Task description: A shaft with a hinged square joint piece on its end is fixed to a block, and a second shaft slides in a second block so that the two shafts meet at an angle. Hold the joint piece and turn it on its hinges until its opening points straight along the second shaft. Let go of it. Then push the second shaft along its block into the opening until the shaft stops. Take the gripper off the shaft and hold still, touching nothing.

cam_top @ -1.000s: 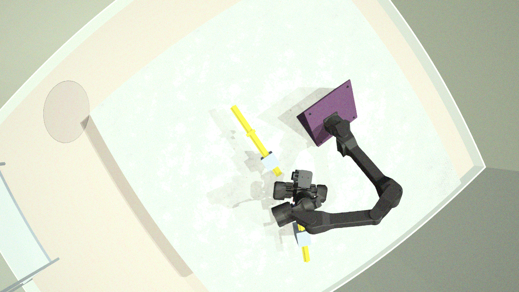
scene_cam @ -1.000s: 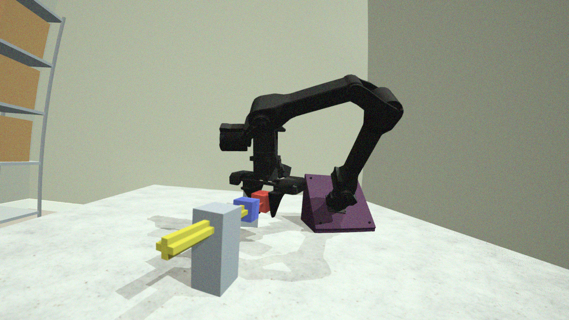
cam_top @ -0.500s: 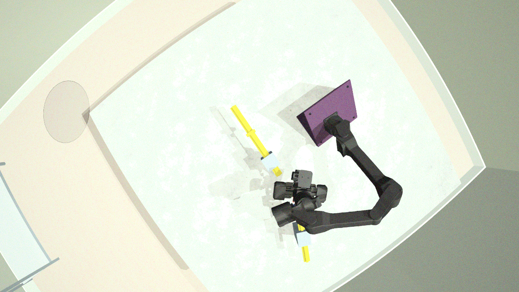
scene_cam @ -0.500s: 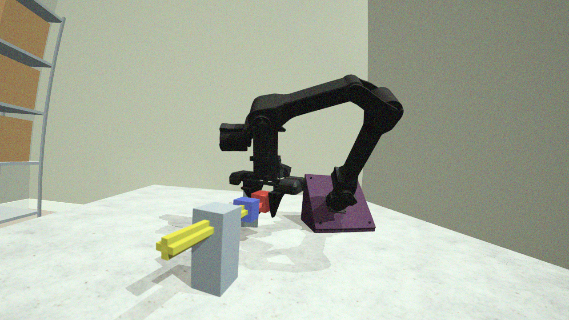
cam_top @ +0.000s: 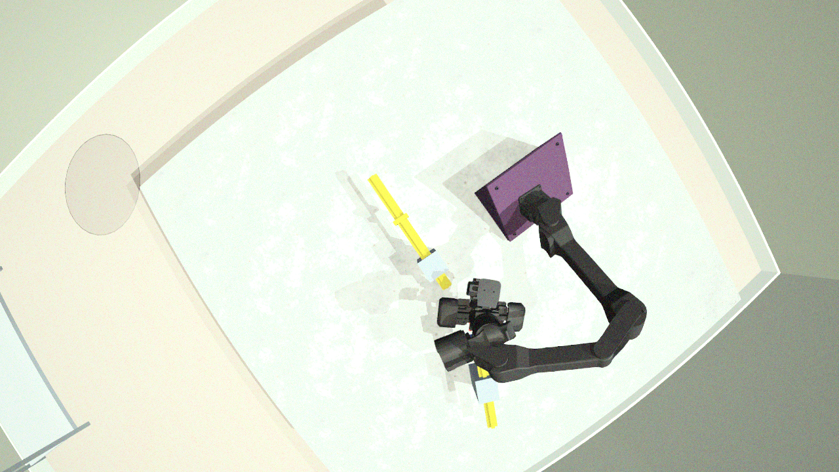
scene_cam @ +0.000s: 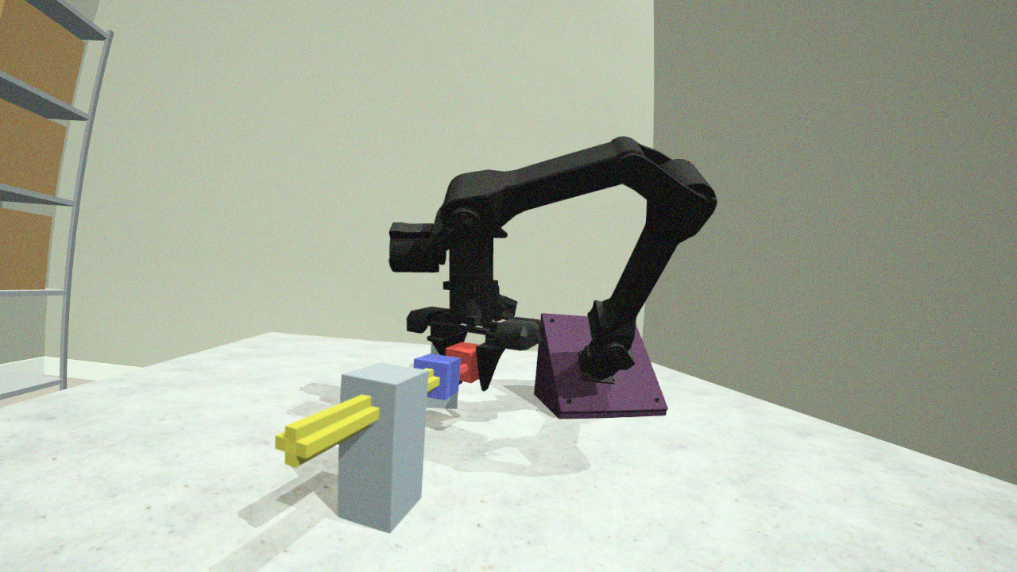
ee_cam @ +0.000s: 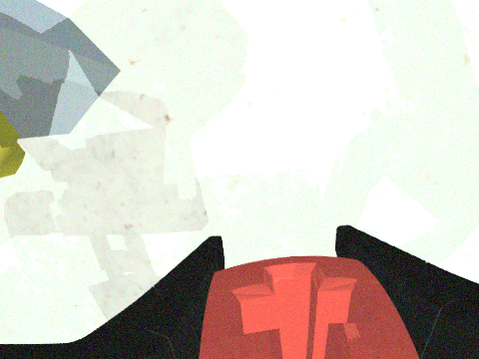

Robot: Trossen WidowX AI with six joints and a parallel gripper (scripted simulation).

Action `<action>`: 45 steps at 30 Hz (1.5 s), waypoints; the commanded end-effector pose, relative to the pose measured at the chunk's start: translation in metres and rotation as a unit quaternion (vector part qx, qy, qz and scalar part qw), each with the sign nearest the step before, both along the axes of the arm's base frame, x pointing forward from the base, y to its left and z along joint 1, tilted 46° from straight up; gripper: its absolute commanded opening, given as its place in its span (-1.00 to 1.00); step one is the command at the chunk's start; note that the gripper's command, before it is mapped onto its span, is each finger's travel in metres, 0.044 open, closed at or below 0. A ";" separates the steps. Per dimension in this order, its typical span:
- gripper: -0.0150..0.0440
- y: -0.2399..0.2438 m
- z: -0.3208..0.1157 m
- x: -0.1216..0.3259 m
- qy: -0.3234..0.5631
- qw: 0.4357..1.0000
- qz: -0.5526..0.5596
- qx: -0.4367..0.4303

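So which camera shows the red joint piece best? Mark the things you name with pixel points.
The wrist view: its cross-shaped opening shows between the gripper's fingers. The exterior view shows the red joint piece (scene_cam: 462, 361) (ee_cam: 259, 344) beside the blue block; from the top, the arm hides nearly all of it.

Red joint piece (scene_cam: 462, 353) (ee_cam: 294, 299): clamped, cruciform opening. Yellow collared shaft (cam_top: 413, 236) (ee_cam: 7, 155): through grey block (cam_top: 431, 263) (scene_cam: 450, 402) (ee_cam: 75, 107) toward counter's upper-left edge (top view), apparently unmated.
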State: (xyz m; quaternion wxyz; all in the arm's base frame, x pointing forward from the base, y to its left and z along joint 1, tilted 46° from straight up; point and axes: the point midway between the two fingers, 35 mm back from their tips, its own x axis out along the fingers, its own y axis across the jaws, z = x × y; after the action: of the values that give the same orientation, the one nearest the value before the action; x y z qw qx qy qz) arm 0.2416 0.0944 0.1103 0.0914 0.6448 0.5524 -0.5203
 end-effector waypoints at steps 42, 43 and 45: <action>0.12 0.000 0.000 0.000 0.001 1.000 -0.002 0.001; 0.04 0.000 0.000 0.000 0.000 1.000 0.000 0.000; 0.01 0.000 0.000 0.000 0.000 1.000 0.000 0.000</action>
State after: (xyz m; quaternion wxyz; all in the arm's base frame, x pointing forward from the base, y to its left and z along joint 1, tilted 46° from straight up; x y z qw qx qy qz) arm 0.2416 0.0944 0.1104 0.0913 0.6448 0.5525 -0.5203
